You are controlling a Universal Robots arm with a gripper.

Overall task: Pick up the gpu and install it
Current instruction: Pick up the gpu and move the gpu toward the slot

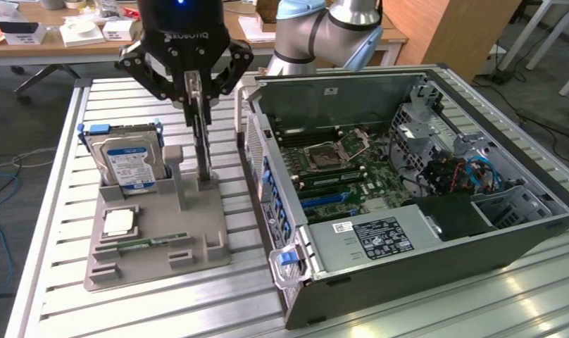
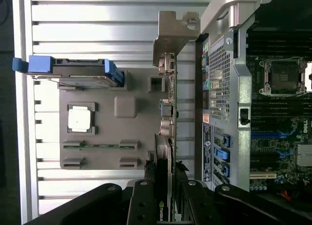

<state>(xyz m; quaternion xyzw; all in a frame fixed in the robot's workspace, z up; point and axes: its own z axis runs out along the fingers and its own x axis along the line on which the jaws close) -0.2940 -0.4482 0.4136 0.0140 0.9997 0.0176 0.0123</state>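
Jaws: pressed in on the gpu (image 1: 203, 141) from both flat sides, pinching its upper edge. The card hangs upright, edge-on, straight below them.

Gpu position: over the grey holder tray (image 1: 205, 225), its lower end down at the tray's upright posts. Cannot tell whether that end sits in its slot or is just clear of it. In the wrist view the silver bracket (image 2: 171, 35) is at the end of the card farthest from the jaws, close beside the case's back panel.

Exterior view, clock directions taken from the gpu:
- 9 o'clock: hard drive (image 1: 129, 162) with a blue-white label, standing on edge in the tray, blue rails on its sides.
- 7 o'clock: square processor chip (image 1: 120, 223) lying flat in the tray.
- Just at 6 o'clock of that chip: thin green memory stick (image 1: 153, 243), on its long edge in its clips.
- 3 o'clock: computer case (image 1: 510, 232), lying on its side and open, motherboard (image 1: 341, 169) exposed, just beside the tray.

Tray and case both rest on the slatted metal counter (image 1: 59, 211).
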